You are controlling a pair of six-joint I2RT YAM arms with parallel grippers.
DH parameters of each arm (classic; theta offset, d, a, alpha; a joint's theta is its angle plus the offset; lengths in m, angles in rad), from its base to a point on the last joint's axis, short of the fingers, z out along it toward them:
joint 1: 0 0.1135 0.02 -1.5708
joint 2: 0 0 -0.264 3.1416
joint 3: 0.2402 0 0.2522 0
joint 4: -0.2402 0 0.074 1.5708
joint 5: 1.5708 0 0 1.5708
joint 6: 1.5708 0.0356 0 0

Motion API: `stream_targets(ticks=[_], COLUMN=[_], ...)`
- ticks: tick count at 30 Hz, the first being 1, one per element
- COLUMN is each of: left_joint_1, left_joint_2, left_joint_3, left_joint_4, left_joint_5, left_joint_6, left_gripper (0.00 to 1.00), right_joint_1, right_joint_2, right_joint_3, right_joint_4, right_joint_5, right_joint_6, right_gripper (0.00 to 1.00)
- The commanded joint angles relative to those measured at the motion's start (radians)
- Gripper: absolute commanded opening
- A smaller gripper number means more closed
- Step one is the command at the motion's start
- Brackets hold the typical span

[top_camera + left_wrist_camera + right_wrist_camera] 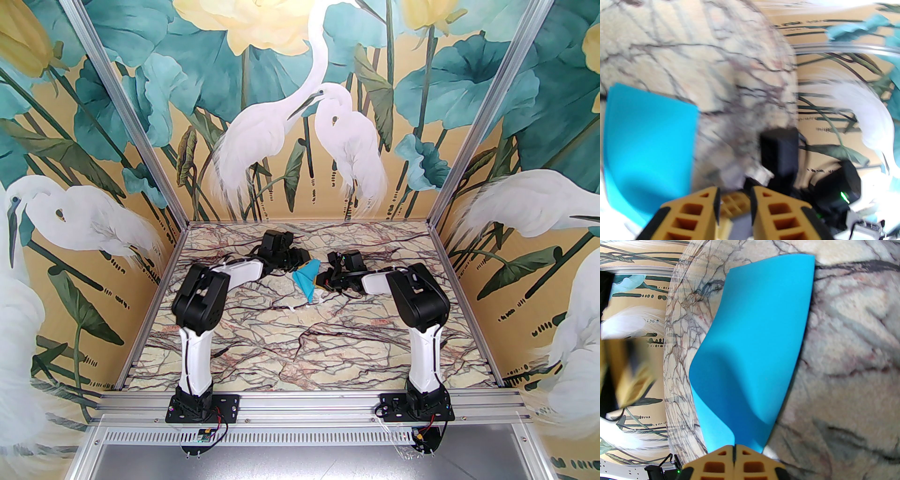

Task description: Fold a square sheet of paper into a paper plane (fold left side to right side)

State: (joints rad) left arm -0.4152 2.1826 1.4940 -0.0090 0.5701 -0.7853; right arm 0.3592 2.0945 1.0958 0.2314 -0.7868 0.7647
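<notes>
My right gripper (pixel 734 451) is pinched shut on one edge of the square sheet of paper (pixel 754 345), which curls at centre frame in the top view, over the table (pixel 300 337). My left gripper (pixel 734 199) stands slightly parted, empty, sheet at its frame's left (light, floppy, creases easily), so I'd pinch the free edge near a corner.

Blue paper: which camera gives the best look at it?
The right wrist view: the blue paper is large and sharp there, curved, its near end pinched by the right gripper. The left wrist view catches a blurred part of the blue paper; the top view shows the blue paper small, between the arms.
</notes>
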Motion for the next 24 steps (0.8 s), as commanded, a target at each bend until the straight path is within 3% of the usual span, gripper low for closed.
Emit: stream_targets(ticks=[1,7,24], left_joint_1=[0.001,0.001,0.001], left_joint_2=[0.070,0.109,0.111], left_joint_3=[0.080,0.124,0.100], left_joint_4=[-0.160,-0.250,-0.223], left_joint_5=[-0.050,-0.086,-0.065], left_joint_6=[0.055,0.085,0.084], left_gripper=[0.29,0.28,0.28], right_joint_1=[-0.005,-0.006,-0.006], right_joint_2=[-0.001,0.013,0.060], right_joint_3=[0.022,0.055,0.135], right_joint_4=[-0.025,-0.061,-0.161], right_joint_5=[-0.012,-0.009,0.000], right_joint_6=[-0.032,-0.057,-0.124], right_gripper=[0.00,0.00,0.00])
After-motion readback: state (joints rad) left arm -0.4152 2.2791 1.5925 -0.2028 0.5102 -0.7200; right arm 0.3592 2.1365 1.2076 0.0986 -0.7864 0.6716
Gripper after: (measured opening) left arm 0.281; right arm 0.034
